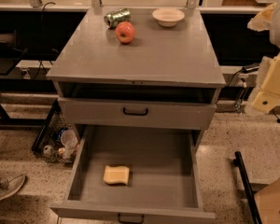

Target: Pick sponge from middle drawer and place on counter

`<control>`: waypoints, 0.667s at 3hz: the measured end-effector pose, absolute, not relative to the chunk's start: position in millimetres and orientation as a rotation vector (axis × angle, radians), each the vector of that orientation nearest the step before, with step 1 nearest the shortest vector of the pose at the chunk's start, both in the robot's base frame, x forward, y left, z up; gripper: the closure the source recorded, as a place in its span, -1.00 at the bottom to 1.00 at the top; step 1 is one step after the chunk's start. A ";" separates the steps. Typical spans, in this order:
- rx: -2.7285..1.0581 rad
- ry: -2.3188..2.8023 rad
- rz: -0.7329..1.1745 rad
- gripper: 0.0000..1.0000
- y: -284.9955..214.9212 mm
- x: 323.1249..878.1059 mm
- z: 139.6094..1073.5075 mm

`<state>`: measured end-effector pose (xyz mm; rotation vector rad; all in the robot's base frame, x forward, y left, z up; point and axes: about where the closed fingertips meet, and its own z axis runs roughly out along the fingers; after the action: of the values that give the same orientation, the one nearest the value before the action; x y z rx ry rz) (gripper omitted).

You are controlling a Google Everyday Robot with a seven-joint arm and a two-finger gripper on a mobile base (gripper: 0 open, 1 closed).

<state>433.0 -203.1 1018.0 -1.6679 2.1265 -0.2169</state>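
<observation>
The pale yellow sponge (pixel 116 175) lies flat on the floor of the open middle drawer (pixel 154 162), left of centre and near the front. The drawer is pulled far out, with a dark handle on its front edge. The grey counter (pixel 144 59) tops the cabinet above it. My gripper (pixel 270 80) is at the right edge of the view, cream-coloured, beside and to the right of the cabinet well above counter height. It is well away from the sponge and holds nothing that I can see.
On the back of the counter stand a red apple (pixel 125 32), a green can on its side (pixel 117 17) and a pale bowl (pixel 168 17). The drawer above (pixel 135 111) is pulled out slightly. Clutter (pixel 63 141) lies on the floor left; a black bar (pixel 245 185) stands right.
</observation>
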 end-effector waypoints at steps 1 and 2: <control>-1.668 2.127 -0.217 -1.00 -203.1 433.0 1017.9; -1.661 2.127 -0.106 -1.00 -195.6 438.6 973.9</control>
<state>438.6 -195.6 973.9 -1.6614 2.1273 -0.1065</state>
